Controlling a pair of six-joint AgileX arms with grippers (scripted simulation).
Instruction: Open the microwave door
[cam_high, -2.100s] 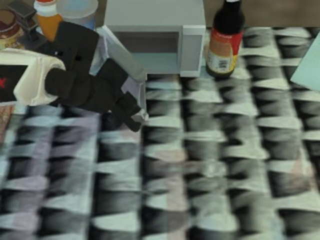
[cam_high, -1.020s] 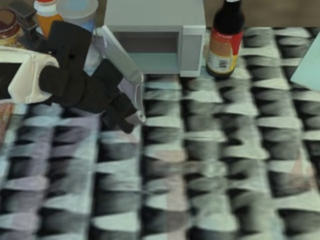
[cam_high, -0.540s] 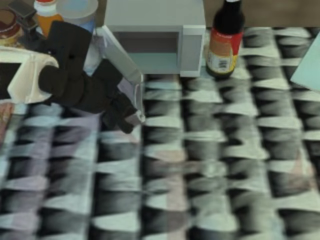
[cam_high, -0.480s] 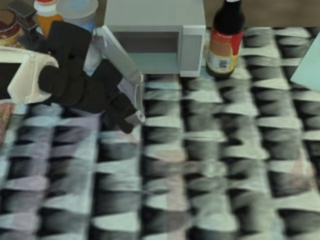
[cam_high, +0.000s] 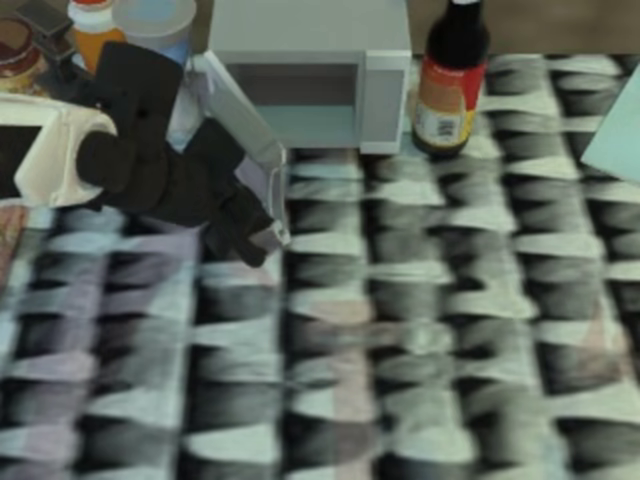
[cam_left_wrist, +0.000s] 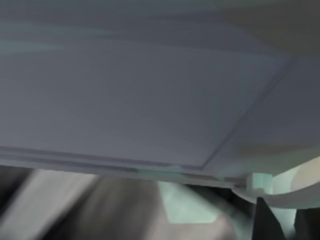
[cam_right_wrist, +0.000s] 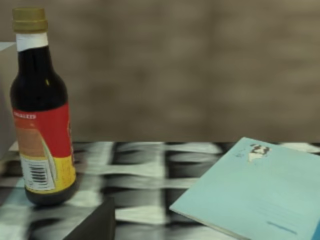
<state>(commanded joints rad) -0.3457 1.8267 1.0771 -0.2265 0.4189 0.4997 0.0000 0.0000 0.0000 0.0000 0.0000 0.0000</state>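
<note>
Already the microwave door (cam_high: 243, 125) stands swung well out from the microwave (cam_high: 310, 60), its pale cavity exposed. You'll see it has barely moved over the last second, after swinging a touch wider before that, so the opening looks about finished. Your left gripper (cam_high: 262, 236) sits at the door's free edge; I cannot tell whether its fingers grip it. Just beside the microwave's control strip stands a dark sauce bottle (cam_high: 452, 80), clear of the swing. Behind the door sit an orange bottle (cam_high: 97, 35) and a lidded tub (cam_high: 160, 22). Your right gripper is out of the top view.
</note>
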